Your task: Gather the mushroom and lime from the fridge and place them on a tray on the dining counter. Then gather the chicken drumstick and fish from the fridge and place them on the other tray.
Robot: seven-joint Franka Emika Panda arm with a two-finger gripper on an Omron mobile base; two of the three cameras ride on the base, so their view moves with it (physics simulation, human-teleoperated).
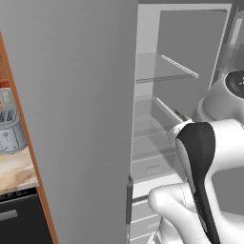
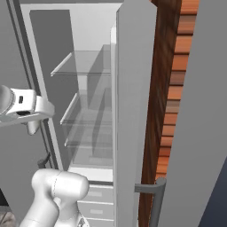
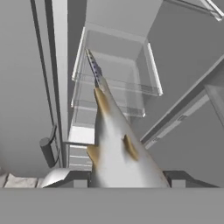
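Find fridge (image 1: 86, 95) with a door swung open, white interior exposed in both base views. Count several glass shelves (image 2: 84, 60) inside fridge, bare as far as visible, with white drawers (image 2: 95, 195) below them at fridge bottom. See grey bar handle (image 2: 153, 195) on the edge of the open fridge door in right base view. Record white arm (image 1: 205, 162) with dark joint in front of the open fridge compartment, at the lower right of left base view. In hand view, find gripper (image 3: 124, 181) closed about halfway onto fish (image 3: 114, 148): dark fingertips (image 3: 70, 178) pressed against either side of the silvery body. Note tan fins on both flanks of fish and a narrow bluish tail end pointing away from the hand toward the fridge shelves. Place fish in front of the fridge shelves, off any surface, carried only by the grip; cannot tell whether it is inside the fridge opening or just outside it. Left of fridge, see a wooden side panel (image 1: 28, 143), then a beige counter top (image 1: 16, 174) with a small grey appliance (image 1: 10, 133) on it. Right of fridge, see a red brick wall (image 2: 177, 88).
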